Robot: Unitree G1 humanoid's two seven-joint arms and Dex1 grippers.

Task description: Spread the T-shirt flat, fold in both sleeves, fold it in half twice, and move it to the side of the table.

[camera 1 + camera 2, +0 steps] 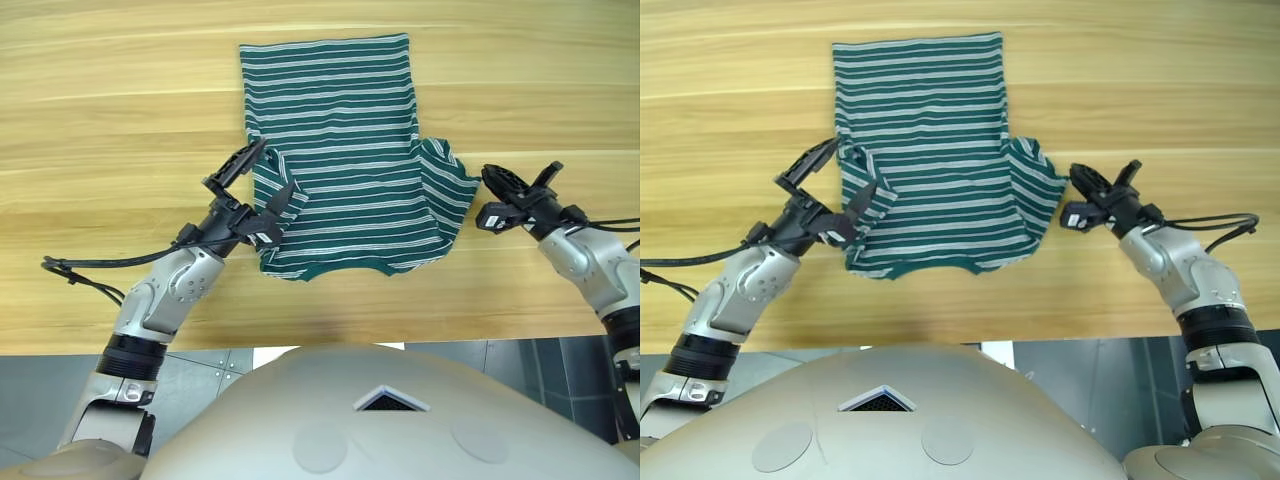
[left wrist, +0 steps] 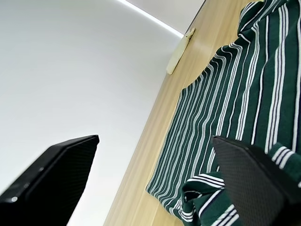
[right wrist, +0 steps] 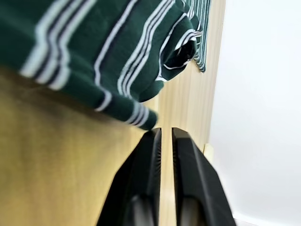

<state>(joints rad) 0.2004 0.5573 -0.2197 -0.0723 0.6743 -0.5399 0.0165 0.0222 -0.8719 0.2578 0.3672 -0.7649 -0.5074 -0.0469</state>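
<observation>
Folding sleeves: the T-shirt [image 1: 340,130] sits below the wide-open left pincer [image 1: 262,185] fingers — close low (right pincer [image 1: 500,182] narrow, empty).

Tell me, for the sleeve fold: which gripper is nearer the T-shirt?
Right. The left gripper hovers high above the T-shirt; the right gripper sits just off its right sleeve.

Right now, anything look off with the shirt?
Yes: the shirt is lopsided. Its right sleeve sticks out, crumpled, over the table, while the left sleeve is folded in and bunched at the fold. The edge nearest the robot is wavy, not flat.
</observation>
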